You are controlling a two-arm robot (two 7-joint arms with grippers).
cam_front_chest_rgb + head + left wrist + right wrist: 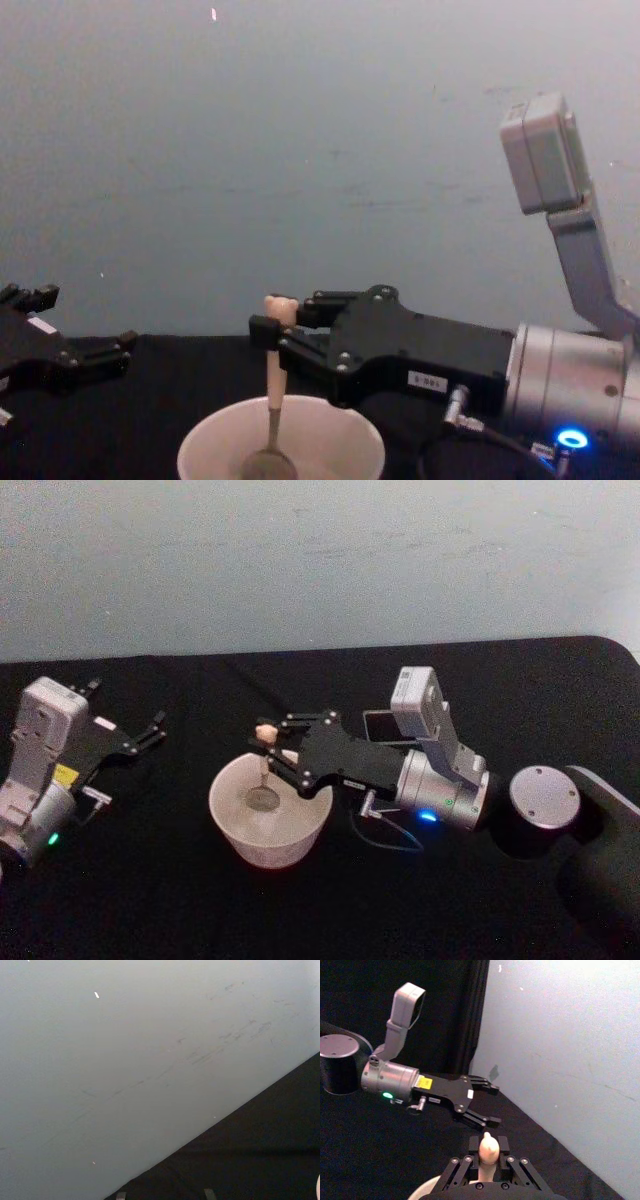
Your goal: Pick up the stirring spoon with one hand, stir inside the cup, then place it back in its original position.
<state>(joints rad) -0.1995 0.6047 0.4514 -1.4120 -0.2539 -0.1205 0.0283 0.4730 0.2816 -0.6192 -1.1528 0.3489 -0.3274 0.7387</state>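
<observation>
Pale grey wall (pixel 320 560) across the back, and in front of it the black tabletop (pixel 150 910) runs edge to edge. The right arm (pixel 545 805) reaches in from the right side, stretched out low over the cloth toward the middle, a blue light glowing on its silver wrist. Over on the left, the left arm (pixel 35 770) sits by the tabletop's edge, well apart from the action, green light on. And there's the cup (pixel 235 845), wide, round and cream-white, standing upright near the middle of the tabletop; from the chest view its thick rim (pixel 200 455) shows low and centre. The right end effector (pixel 272 745) hangs just above the cup's far rim, its black fingers pinched tight on the spoon's handle right under the little bear head. The left end effector (pixel 150 732) points toward the middle with its fingers spread apart and nothing between them; the right wrist view shows the gap plainly (pixel 492 1105). Now the spoon (pixel 264 770): it stands upright in that grip, pale handle dropping straight down past the rim, shiny bowl deep inside the cup near the floor's middle, though whether it touches the bottom I can't tell. The bear head (pixel 488 1150) pokes up just above the fingers.
</observation>
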